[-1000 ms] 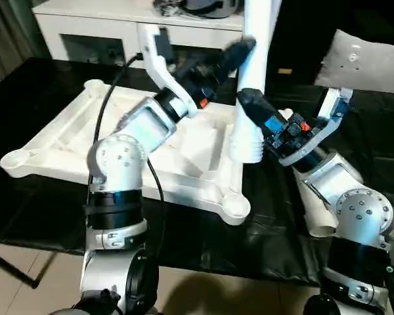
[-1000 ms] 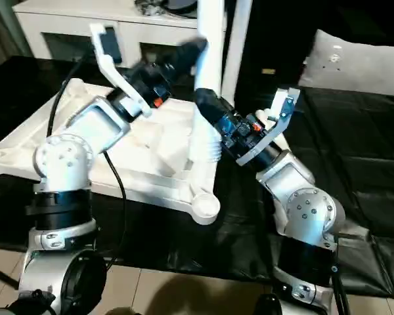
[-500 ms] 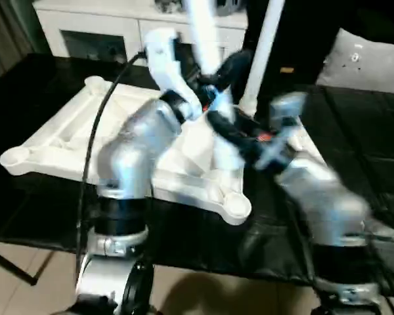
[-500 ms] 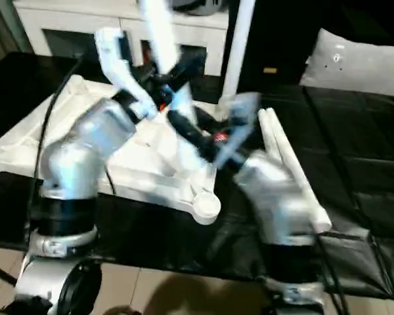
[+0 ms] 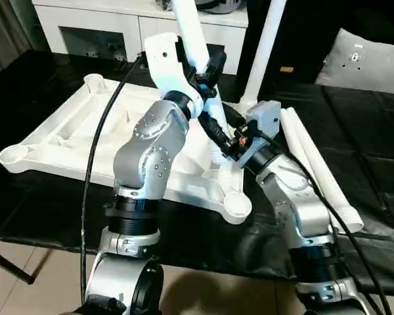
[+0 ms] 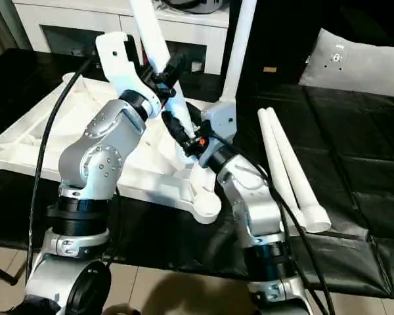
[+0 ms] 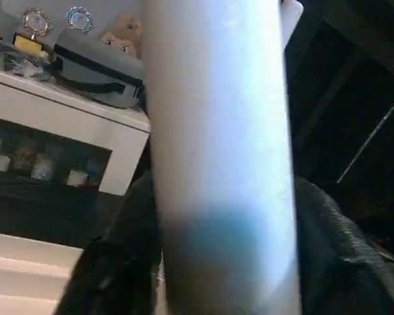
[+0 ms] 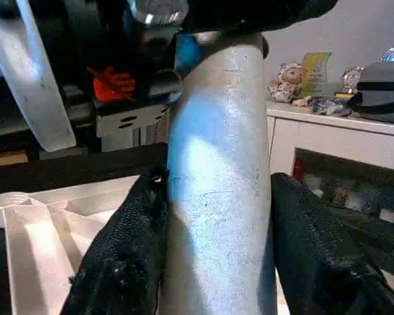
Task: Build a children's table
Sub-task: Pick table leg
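No lettering, brand or number can be made out anywhere from here; the yellow card (image 8: 313,71) on the white cabinet (image 8: 328,134), at about two o'clock in the right wrist view, has markings too blurred to read (the same goes for the round trinkets (image 7: 36,20) at eleven o'clock in the left wrist view); the small amber tag (image 5: 285,69) on the dark backdrop is equally illegible.
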You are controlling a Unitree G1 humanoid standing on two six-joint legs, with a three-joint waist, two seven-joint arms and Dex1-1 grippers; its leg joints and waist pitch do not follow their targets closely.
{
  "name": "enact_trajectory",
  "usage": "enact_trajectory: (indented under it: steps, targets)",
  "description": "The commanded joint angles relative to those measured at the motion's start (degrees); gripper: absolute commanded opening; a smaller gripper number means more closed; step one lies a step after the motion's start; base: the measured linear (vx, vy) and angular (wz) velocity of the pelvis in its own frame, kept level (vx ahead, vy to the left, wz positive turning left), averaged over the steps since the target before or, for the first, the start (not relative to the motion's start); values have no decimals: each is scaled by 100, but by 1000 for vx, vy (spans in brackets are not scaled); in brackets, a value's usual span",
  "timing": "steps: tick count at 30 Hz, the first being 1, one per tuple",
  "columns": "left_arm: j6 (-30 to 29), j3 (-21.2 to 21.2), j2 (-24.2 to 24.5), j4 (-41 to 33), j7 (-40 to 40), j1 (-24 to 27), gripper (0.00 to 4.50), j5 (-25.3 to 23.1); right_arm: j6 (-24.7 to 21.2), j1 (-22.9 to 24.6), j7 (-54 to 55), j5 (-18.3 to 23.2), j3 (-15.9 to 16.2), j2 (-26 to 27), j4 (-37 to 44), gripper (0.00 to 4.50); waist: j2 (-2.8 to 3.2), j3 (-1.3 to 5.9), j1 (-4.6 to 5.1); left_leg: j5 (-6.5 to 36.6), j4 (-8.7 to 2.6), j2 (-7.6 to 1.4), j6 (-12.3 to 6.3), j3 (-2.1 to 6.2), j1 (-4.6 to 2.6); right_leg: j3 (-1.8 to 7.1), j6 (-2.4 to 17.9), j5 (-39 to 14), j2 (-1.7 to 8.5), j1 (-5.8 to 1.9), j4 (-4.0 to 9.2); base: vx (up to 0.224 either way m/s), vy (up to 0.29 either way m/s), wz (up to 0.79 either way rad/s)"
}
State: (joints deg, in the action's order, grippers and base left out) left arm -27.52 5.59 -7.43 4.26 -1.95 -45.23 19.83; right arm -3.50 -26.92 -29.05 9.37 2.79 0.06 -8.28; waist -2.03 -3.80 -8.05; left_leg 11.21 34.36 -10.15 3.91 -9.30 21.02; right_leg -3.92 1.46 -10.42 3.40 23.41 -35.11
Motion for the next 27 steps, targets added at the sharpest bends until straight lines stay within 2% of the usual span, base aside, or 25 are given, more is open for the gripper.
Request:
enact_trajectory:
  steps: [1,5,19,20,21,22,24,25,26,27]
  targets:
    - [71,63,-147,102,200,3,216,-118,296,-126,-22,-18,15,-8,15,188,-55,437,22,308,-359,-265,-334,59,-21,302,856,-652,488,-364,342,0,0,0]
    - [117,60,-125,167,213,-24,195,-78,463,-182,8,-43,31,-14,-151,188,-48,439,24,294,-352,-259,-371,58,-22,303,898,-552,480,-364,335,0,0,0]
    - [63,42,-115,234,162,-50,188,87,640,-288,135,-99,31,-49,-381,188,-40,440,30,413,-359,-258,-322,62,-22,301,906,-580,474,-367,336,0,0,0]
    - [-67,133,3,287,-58,-112,188,284,201,-300,-124,378,-132,-62,-271,244,-40,436,24,456,-361,-254,-351,57,-24,303,916,-604,481,-373,342,0,0,0]
    - [-83,149,28,301,-90,-124,188,308,110,-300,-175,471,-165,-70,-240,258,-40,433,27,481,-357,-241,-373,53,-30,301,923,-615,466,-373,345,0,0,0]
    - [-230,246,207,398,-318,-195,187,463,-415,-306,-415,972,-352,-139,-79,258,-31,431,25,493,-359,-234,-411,57,-35,297,908,-629,453,-373,350,0,0,0]
    - [-352,296,377,470,-541,-245,186,589,-836,-316,-622,1391,-497,-235,41,277,-6,441,11,446,-358,-243,-442,66,-42,297,915,-584,457,-367,339,0,0,0]
    - [-416,331,450,482,-669,-264,186,682,-1122,-307,-753,1622,-555,-318,127,292,-13,445,1,400,-358,-258,-435,73,-46,292,921,-516,462,-369,331,0,0,0]
    - [-522,409,512,483,-822,-287,186,857,-1408,-285,-942,1837,-589,-462,232,300,10,451,-2,342,-352,-256,-437,76,-43,292,965,-416,462,-376,310,0,0,0]
    - [-604,474,560,489,-948,-310,186,1001,-1646,-271,-1085,2010,-620,-579,310,310,4,451,-5,311,-345,-248,-440,71,-38,290,987,-368,459,-385,316,0,0,0]
